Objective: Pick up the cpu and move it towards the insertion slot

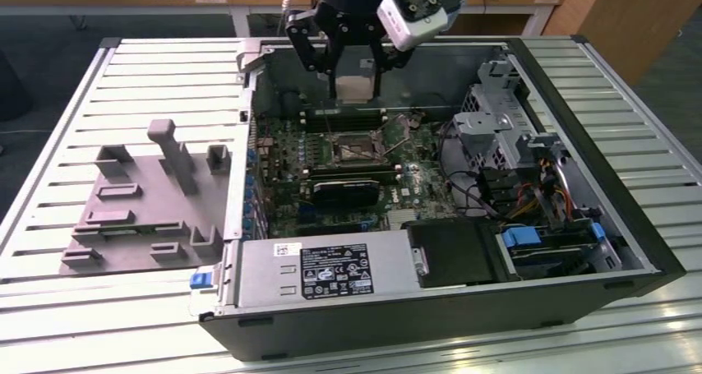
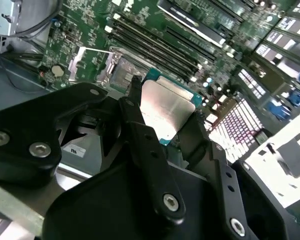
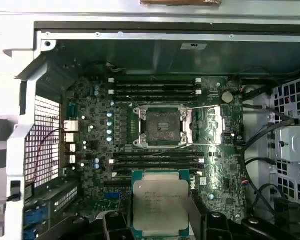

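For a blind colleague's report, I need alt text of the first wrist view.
The cpu, silver top up, is held in the gripper above an open computer's green motherboard. Farther along the board sits the insertion slot, a silver-framed socket with a dark centre, between rows of black memory slots.

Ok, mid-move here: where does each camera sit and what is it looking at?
Exterior view: off the arm, looking down at the open case; the gripper holds the cpu above the slot.
First wrist view: on the arm, facing straight down at the slot, the cpu nearest the camera.
Second wrist view: at the wrist, looking along the fingers clamping the cpu.
All three share the cpu.
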